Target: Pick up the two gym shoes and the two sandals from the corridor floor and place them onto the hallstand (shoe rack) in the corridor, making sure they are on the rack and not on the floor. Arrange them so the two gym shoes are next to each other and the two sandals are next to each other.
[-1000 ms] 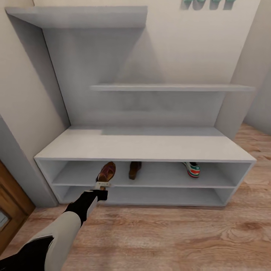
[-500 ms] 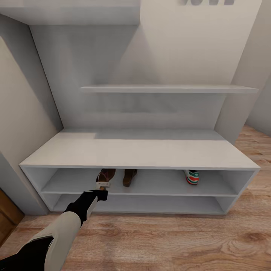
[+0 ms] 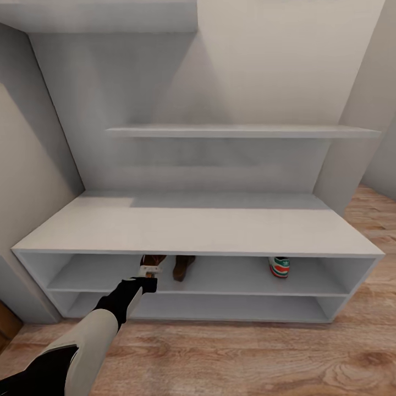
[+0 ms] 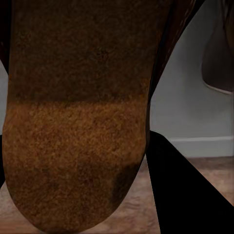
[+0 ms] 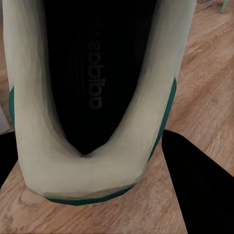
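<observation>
Holding a brown sandal (image 3: 152, 260) in closed fingers, the left gripper (image 3: 149, 270) has pushed deeper into the rack's (image 3: 198, 234) upper compartment beside the second sandal (image 3: 182, 265), nearly ready to release. One sneaker (image 3: 279, 266) sits shelved; the right gripper's fingers clasp the other sneaker (image 5: 92, 97) above the floor (image 5: 204, 87).

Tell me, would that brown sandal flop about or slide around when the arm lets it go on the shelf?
Probably neither. The sandal shows a broad, flat, rough-grained sole, so it should lie steady rather than tip or roll. That texture hints at some grip against the smooth grey hallstand. It looks thin and low, so likely light; its stiffness can't be judged.
</observation>
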